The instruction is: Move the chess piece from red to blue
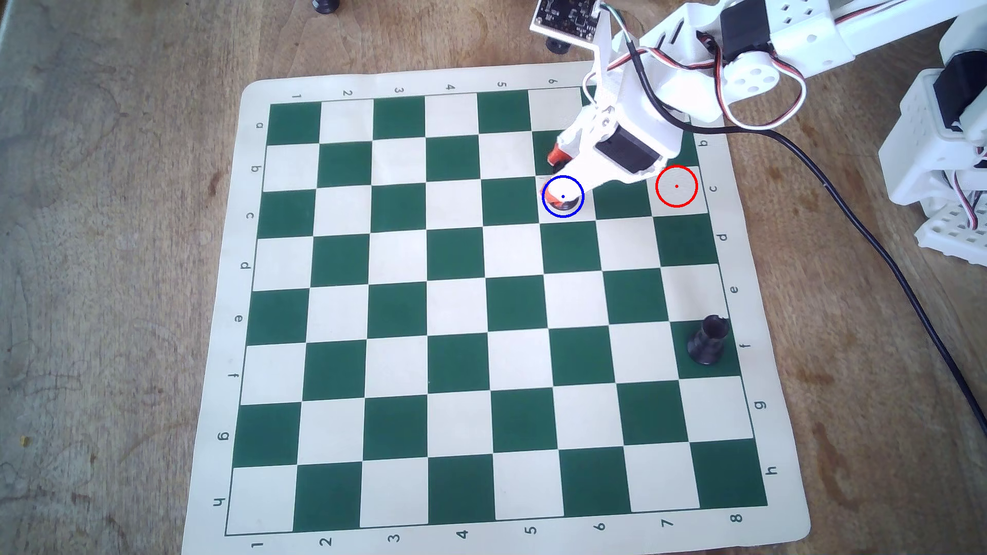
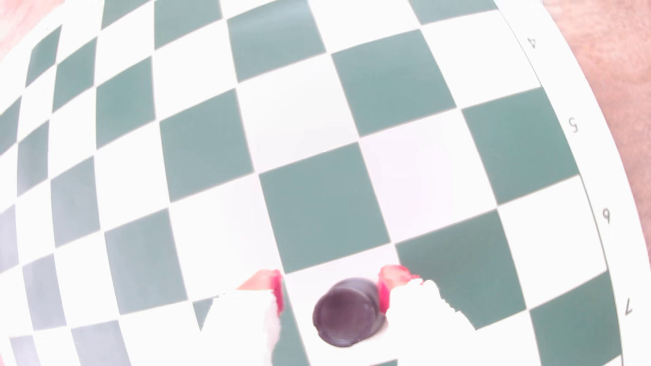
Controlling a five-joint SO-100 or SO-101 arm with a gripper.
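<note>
The black chess piece (image 2: 347, 313) stands between my fingers in the wrist view. It touches the right orange pad (image 2: 384, 294), and a clear gap separates it from the left pad (image 2: 278, 294). My gripper (image 2: 331, 283) is open. In the overhead view my gripper (image 1: 554, 175) hovers over the blue circle (image 1: 544, 205). The white finger covers most of the piece, and only a dark sliver of the chess piece (image 1: 570, 205) shows inside the ring. The red circle (image 1: 694, 196) lies two squares to the right, with nothing in it.
A stockier black piece (image 1: 707, 339) stands near the chessboard's (image 1: 374, 320) right edge. Two dark pieces (image 1: 326, 5) (image 1: 555, 45) sit off the board at the top. A black cable (image 1: 876, 245) runs down the wooden table at the right, beside the arm base (image 1: 950, 160).
</note>
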